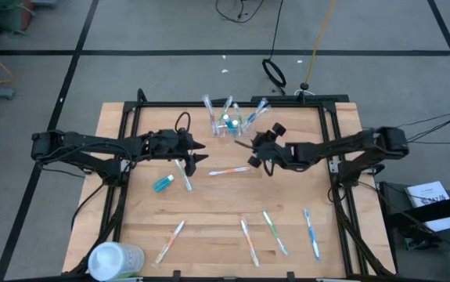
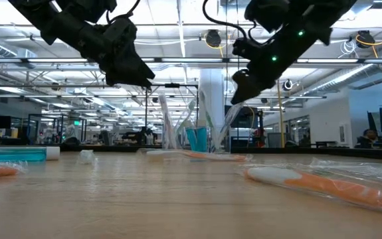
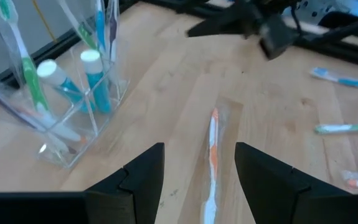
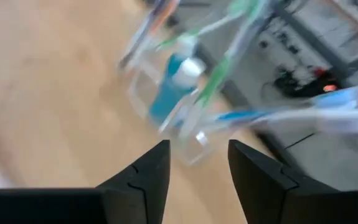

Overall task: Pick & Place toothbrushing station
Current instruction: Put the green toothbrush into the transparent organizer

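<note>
Near the table's far edge stands the clear cup [image 1: 228, 124], holding toothbrushes and blue tubes. My right gripper [image 1: 250, 149] hovers just beside it, fingers released and empty. My left gripper [image 1: 199, 152] hangs open over an orange-and-white toothbrush [image 1: 229, 170] lying between both.

No legible text, label, brand, number or sign anywhere in these views.

A wooden table [image 1: 209, 215] stands on grey floor [image 1: 131, 70]. A whitish translucent round container [image 1: 116, 261] sits at its near-left corner. Black cables [image 1: 274, 72] lie on the floor beyond the table.
</note>
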`<state>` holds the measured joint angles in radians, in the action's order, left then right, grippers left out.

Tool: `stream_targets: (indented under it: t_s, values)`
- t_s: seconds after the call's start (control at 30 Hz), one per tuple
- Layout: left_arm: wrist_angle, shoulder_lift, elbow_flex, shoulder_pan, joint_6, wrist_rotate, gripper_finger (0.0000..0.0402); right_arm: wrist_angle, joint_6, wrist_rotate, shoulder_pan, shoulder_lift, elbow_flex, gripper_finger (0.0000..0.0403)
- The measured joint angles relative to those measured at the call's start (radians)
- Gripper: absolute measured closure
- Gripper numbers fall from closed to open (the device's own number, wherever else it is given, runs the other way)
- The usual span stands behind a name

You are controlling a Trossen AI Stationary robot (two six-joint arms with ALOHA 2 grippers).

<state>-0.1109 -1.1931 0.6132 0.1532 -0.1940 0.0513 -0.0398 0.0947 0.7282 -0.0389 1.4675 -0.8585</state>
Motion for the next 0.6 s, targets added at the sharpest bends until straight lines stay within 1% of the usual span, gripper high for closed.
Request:
stream_targets:
  t_s: [0.1,0.23,0.3,0.4,0.47,0.53,0.6]
  values:
    - [0.042,0.000,0.000,0.000,-0.018,0.000,0.0199,-0.078,0.008,-0.057,0.020,-0.019,0.000,0.0252]
    - [0.088,0.000,0.000,0.000,-0.081,-0.001,0.0199,-0.076,0.029,-0.116,0.030,-0.019,0.000,0.0253]
    - [0.107,0.000,0.000,0.000,-0.106,-0.001,0.0199,-0.075,0.062,-0.166,0.031,-0.019,0.007,0.0254]
    - [0.144,0.000,0.000,-0.006,-0.123,-0.001,0.0199,-0.079,0.175,-0.283,0.037,-0.019,0.053,0.0258]
    - [0.166,0.000,0.000,-0.013,-0.123,-0.001,0.0199,-0.079,0.210,-0.351,0.046,-0.017,0.090,0.0260]
    - [0.194,0.000,0.000,-0.021,-0.131,-0.001,0.0199,-0.073,0.201,-0.396,0.051,-0.019,0.128,0.0261]
    - [0.215,0.000,0.000,-0.036,-0.154,0.000,0.0199,-0.056,0.173,-0.416,0.052,-0.018,0.170,0.0262]
